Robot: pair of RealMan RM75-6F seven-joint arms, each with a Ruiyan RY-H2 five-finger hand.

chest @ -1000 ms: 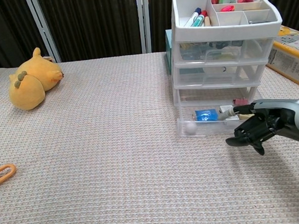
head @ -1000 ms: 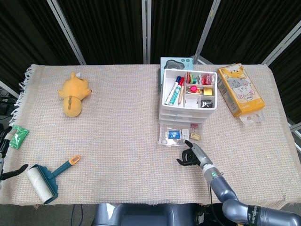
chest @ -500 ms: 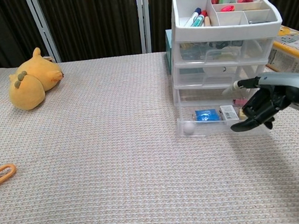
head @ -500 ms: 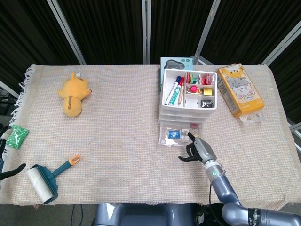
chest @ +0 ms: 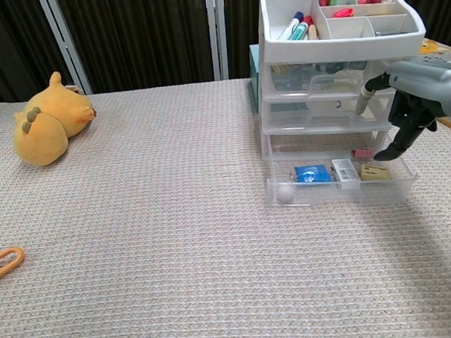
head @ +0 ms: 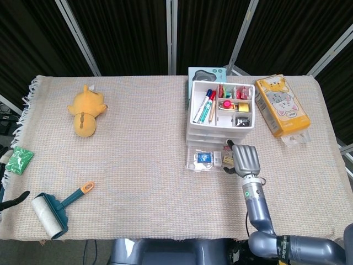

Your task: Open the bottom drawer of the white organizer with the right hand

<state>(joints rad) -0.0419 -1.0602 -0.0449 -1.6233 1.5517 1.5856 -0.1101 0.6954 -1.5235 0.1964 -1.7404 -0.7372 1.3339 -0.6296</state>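
The white organizer (head: 222,112) (chest: 340,60) stands right of centre, its top tray full of pens and small items. Its clear bottom drawer (head: 208,159) (chest: 339,186) is pulled out toward me, showing a blue packet (chest: 312,174) and a white knob (chest: 287,194). My right hand (head: 246,159) (chest: 411,103) hovers above the drawer's right end, at the height of the middle drawers, fingers apart and pointing down, holding nothing. A dark sliver at the left edge of the head view may be my left hand (head: 12,200); its state is unreadable.
A yellow plush (head: 87,110) (chest: 48,119) lies at the far left. A lint roller (head: 52,212) and a green packet (head: 21,160) sit near the left front. An orange cat-print box (head: 281,105) lies right of the organizer, a teal box (head: 205,73) behind the organizer's left end.
My right hand has lifted off the table in front of the drawer and moved up and back to the organizer's right front. The drawer stays pulled out.
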